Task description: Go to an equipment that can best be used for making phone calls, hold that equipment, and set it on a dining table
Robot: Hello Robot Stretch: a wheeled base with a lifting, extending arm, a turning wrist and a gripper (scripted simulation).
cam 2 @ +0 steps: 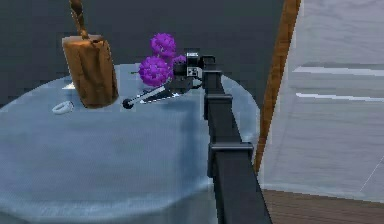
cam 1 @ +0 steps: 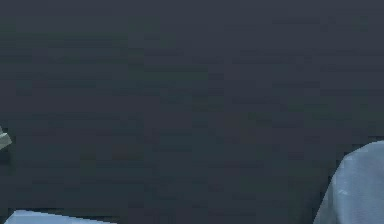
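Rough wooden block [cam 2: 90, 70], shiny hand [cam 2: 133, 101]

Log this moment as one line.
arm: out over round table | gripper: near purple blobs, hold cannot tell | brown wooden block: upright on table

The forward view faces a dark wall [cam 1: 190, 100] close ahead, tilted slightly down. The arm side view looks out along the arm [cam 2: 232, 165], down onto a near, pale blue tabletop [cam 2: 90, 160], whose edge seemingly shows again in the forward view's lower right corner.
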